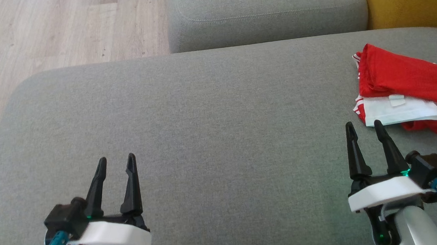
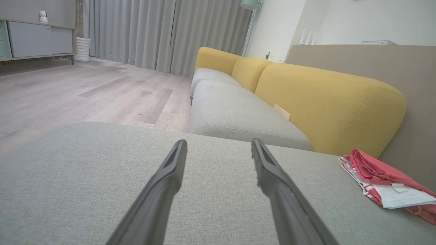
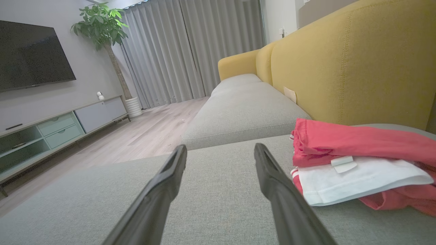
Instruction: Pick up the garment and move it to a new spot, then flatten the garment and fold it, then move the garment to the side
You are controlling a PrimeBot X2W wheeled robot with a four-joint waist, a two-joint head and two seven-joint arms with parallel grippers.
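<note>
1. Left gripper (image 1: pixel 116 157): fingers spread, empty, over the grey cushion (image 1: pixel 219 137).
2. Right gripper (image 1: pixel 363 124): fingers spread, empty, tips just beside the garment (image 1: pixel 408 82).
3. The garment — red and white — lies loosely folded near the cushion's right edge.

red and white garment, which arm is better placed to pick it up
Right, probably. The right end effector is open and just short of the bunched red and white fabric garment at the right end of the grey fabric cushion. The left end effector, also open, sits far across it.
</note>
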